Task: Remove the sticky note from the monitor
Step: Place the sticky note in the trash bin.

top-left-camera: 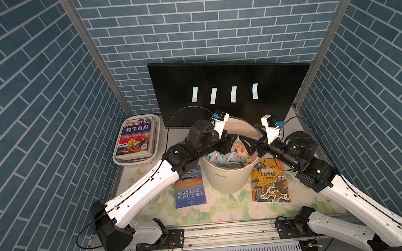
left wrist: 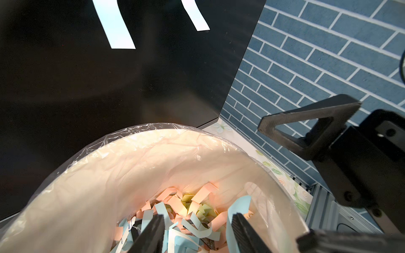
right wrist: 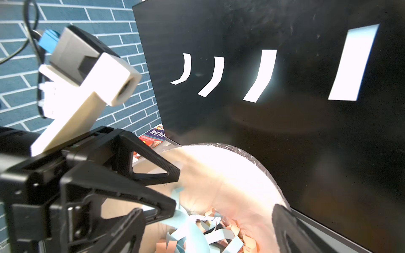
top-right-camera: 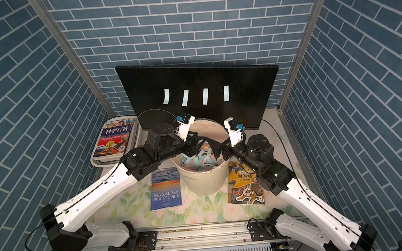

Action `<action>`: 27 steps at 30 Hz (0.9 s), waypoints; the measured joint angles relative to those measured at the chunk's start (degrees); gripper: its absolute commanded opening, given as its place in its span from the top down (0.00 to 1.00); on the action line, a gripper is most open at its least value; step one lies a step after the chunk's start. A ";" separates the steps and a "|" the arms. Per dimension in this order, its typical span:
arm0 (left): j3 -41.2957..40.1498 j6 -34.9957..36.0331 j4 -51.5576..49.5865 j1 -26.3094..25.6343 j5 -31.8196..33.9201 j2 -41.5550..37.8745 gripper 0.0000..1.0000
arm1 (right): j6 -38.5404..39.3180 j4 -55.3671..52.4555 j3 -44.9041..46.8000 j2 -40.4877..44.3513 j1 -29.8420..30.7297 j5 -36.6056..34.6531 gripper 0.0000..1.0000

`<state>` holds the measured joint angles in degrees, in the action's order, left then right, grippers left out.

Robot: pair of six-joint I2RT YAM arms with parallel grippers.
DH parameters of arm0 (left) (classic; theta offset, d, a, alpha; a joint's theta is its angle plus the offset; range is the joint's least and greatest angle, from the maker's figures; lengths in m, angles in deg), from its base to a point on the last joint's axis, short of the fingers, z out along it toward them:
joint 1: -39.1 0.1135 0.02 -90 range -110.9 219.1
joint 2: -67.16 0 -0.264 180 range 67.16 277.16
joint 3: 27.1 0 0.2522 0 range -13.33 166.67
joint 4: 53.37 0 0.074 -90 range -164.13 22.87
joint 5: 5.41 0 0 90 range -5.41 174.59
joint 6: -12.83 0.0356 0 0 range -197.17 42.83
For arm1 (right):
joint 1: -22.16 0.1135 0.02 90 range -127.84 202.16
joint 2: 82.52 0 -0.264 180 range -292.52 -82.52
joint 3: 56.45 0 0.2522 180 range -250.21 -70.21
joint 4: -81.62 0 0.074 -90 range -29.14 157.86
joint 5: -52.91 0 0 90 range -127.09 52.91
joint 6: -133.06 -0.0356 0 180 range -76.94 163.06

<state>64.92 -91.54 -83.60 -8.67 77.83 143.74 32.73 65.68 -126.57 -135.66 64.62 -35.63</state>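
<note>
Sticky notes (top-left-camera: 194, 94): four pale strips in a row across the middle of the monitor (top-left-camera: 227, 72), clear of all its edges.
Handling: you may judge them featherlight, limp paper. The lower ends curl off the glass, so pinch a free lower end and peel.
Left gripper (left wrist: 197, 219): jaws apart, nothing clamped, above the bin (top-left-camera: 226, 178).
Right gripper (top-left-camera: 247, 145): jaws wide apart, empty, facing the left gripper over the bin.
Relation: the notes lie above and behind both grippers, well apart.

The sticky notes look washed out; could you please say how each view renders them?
Right wrist view: sticky notes blown out white, with a glow on the monitor. Left wrist view: two bright notes, cropped at the edge. Both top views: all four crisp.
</note>
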 measured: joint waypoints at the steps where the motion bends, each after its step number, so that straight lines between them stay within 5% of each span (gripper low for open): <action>1: -0.46 -0.28 0.57 0.68 -0.96 -0.42 0.45 | 0.00 -0.35 -0.76 -1.11 0.00 -0.15 0.09; 15: -3.74 -5.35 8.22 5.66 -13.57 -2.86 0.41 | 0.24 -8.09 -7.23 -11.65 0.15 -4.57 0.13; 27: -5.70 -8.20 11.32 8.20 -16.22 -4.17 0.37 | 1.29 -10.67 -7.82 -12.52 0.28 -8.59 0.12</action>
<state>59.22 -99.73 -72.28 -0.47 61.61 139.57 34.02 55.02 -134.39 -148.19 64.90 -44.22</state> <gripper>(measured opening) 0.628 0.880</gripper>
